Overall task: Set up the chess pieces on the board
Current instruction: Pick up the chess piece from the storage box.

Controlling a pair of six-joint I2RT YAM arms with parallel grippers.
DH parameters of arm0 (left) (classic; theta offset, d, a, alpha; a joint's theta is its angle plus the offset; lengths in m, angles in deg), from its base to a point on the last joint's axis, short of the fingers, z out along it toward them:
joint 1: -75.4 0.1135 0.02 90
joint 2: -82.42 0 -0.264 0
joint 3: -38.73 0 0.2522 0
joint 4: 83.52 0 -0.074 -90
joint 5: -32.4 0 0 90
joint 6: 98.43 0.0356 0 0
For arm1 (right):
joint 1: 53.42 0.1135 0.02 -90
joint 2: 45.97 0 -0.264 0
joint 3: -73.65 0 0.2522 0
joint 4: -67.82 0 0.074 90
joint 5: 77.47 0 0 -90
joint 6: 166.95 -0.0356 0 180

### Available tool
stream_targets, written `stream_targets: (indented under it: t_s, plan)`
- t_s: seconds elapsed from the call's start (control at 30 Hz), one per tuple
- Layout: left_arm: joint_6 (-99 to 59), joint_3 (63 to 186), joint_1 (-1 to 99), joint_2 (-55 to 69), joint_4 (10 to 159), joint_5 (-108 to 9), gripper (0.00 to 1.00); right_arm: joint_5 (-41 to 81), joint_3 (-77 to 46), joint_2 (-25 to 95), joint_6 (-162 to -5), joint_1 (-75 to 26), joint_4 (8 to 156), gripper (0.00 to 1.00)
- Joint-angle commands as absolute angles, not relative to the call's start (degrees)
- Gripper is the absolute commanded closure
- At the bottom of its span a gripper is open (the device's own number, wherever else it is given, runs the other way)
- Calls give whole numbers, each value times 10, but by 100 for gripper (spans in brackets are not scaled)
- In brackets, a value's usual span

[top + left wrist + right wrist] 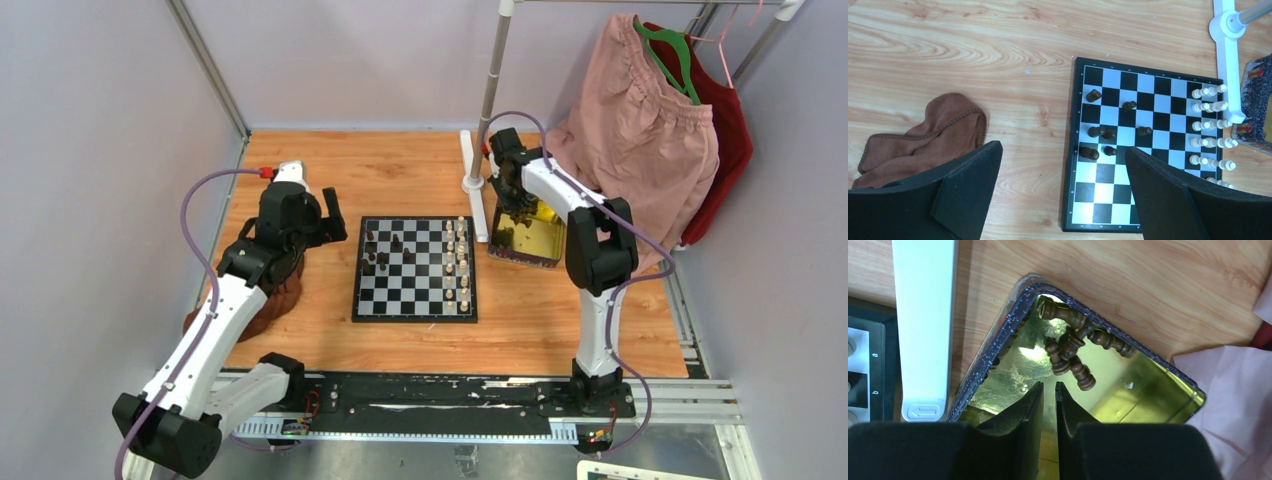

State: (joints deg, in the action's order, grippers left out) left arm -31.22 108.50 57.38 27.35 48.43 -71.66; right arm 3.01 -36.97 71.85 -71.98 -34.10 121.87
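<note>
Chess pieces (pixel 1071 346), dark ones, lie heaped in the gold tray (pixel 1148 390).

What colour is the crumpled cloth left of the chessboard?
The cloth is rust brown with a darker hem; the left wrist view shows it best.

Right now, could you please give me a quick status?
Left gripper open wide, above board edge. Right gripper barely open, empty, over tray. Dark pieces heaped in tray, some on board. Rack foot between tray and board.
</note>
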Motion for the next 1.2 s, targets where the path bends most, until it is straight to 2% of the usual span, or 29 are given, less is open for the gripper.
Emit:
stream_targets:
  t_s: [0.0, 0.4, 1.17]
  plan:
    - [-315, 1087, 578, 270, 504, -714, 0, 64, -384, 739, -689, -351, 1224, 81]
    - [-313, 1089, 578, 261, 508, -714, 0, 87, -401, 767, -680, -360, 1222, 76]
    - [-310, 1090, 578, 252, 512, -709, 0, 84, -400, 788, -649, -380, 1210, 76]
